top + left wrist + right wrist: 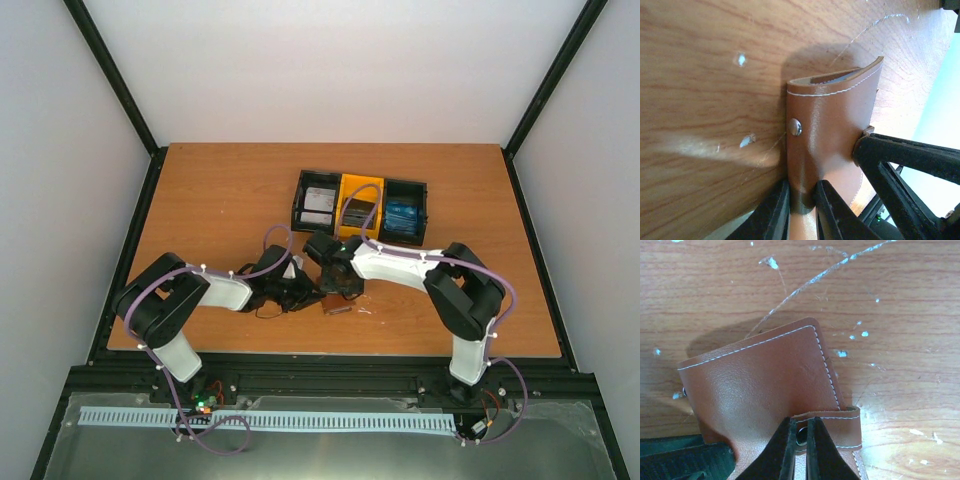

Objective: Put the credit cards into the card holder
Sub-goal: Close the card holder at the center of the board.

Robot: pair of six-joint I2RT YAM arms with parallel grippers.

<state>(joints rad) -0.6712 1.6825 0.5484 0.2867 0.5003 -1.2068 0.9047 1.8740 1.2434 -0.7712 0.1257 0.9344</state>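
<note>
The brown card holder (760,385) lies folded on the wooden table, its pale inner pocket showing at the top edge (832,77). My left gripper (802,192) is shut on the holder's lower fold near a metal snap stud (795,126). My right gripper (800,427) is shut on the holder's snap strap (840,427). In the top view both grippers, left (298,288) and right (340,278), meet over the holder and largely hide it. Credit cards lie in the tray: whitish-grey (318,205), dark (358,211) and blue (402,215).
A black-and-yellow three-compartment tray (300,188) sits just behind the grippers at mid-table. The card holder's uncovered end shows in front of the grippers. Black frame rails border the table on the left, right and front.
</note>
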